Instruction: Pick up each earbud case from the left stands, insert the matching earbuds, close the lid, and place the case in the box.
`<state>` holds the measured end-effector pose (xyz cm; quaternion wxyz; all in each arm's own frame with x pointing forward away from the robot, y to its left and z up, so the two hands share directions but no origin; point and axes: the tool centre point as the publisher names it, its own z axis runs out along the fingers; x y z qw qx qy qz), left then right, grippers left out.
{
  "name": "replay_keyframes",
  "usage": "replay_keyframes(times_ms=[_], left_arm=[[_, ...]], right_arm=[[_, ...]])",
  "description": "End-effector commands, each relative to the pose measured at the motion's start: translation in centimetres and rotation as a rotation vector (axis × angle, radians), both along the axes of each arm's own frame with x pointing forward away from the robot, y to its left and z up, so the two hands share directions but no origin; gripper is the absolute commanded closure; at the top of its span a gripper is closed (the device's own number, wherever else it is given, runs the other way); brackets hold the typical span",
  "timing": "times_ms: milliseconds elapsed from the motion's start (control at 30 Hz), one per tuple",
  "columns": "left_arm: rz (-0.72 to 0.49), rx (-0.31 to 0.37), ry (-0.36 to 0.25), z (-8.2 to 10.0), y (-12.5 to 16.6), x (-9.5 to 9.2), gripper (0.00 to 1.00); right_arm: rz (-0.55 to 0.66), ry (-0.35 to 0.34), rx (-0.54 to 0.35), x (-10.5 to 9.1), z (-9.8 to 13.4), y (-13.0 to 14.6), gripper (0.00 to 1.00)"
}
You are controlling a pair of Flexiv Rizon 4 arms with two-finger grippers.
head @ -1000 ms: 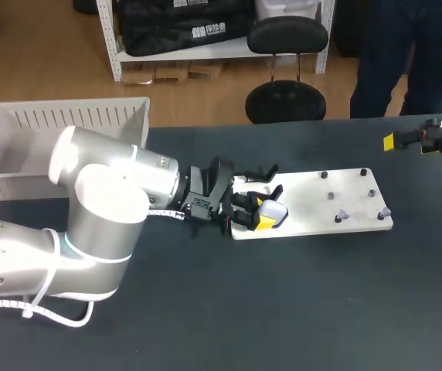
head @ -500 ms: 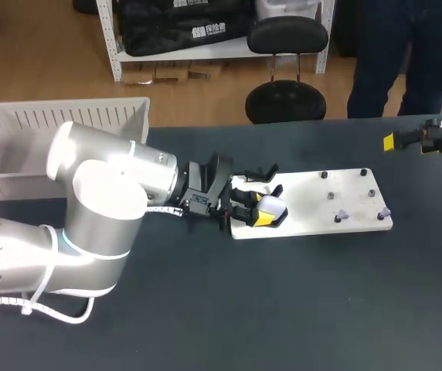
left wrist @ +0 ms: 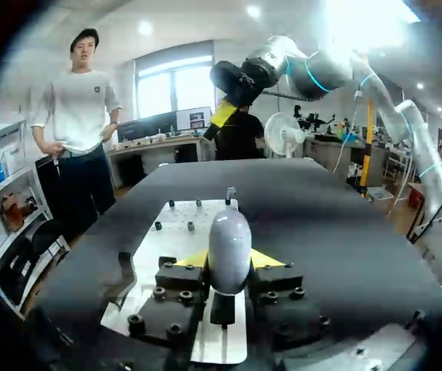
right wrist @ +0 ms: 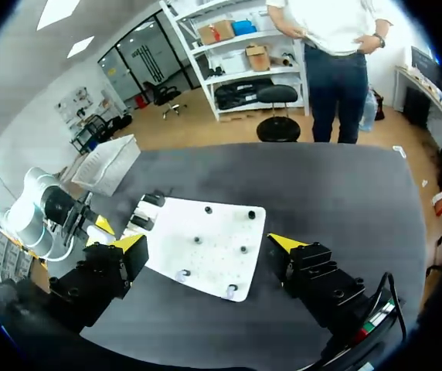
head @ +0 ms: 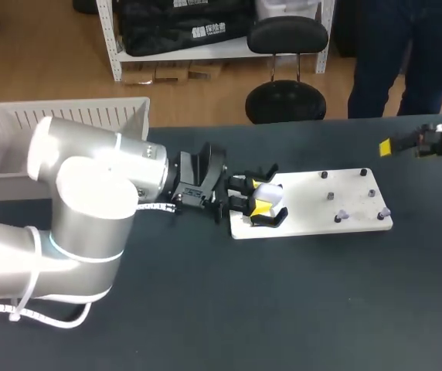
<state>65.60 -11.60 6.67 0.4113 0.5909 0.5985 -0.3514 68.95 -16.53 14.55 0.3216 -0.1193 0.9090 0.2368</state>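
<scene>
The dark counter (head: 298,309) at the earbud-packing station, with the pick-up step apparently in hand. The big silver left arm (head: 90,201) comes in from the side. Its left end effector (head: 258,204) is closed on a single earbud case (left wrist: 229,246), one yellow tip pressed to each flank.

The white slatted box (head: 59,117), where the case must end up, sits well behind that end effector, past the arm's elbow. The white board (head: 321,209) lies under and ahead of the fingers. The black stands (head: 256,171) are at the board's near end, just beside the held case. The case has come clear of its stand.

The case is pale, smooth and rounded like a pebble, and is held on end. Its lid looks shut, with only a faint seam showing. Small dark pegs (head: 329,195) dot the board farther ahead of the fingers. A couple of pale bits lie among them, too small to say whether they are earbuds.

The right end effector (right wrist: 208,242) hangs well apart from the case, past the board's far end, its fingers spread wide and empty.

By the look of things, the next move calls for carrying the case away from its stand without tipping it. The lid must then be opened, and the idle right arm brought in for the earbuds.
</scene>
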Motion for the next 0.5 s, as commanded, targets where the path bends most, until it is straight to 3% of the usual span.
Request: replay_keyframes(times_ms=[33,133,500], left_arm=[[0.03,0.018,-0.017,0.7,-1.1,0.0,1.0],[0.06,0.041,-0.037,1.4,-1.7,0.4,1.0],[0.035,0.025,-0.092,3.4,-3.5,2.3,1.0]], right_arm=[[0.016,0.01,0.004,0.3,-0.4,2.6,0.0],[0.024,0.012,0.012,-0.4,-0.4,4.0,0.0],[0.089,0.03,0.035,-2.8,-0.6,7.6,0.0]])
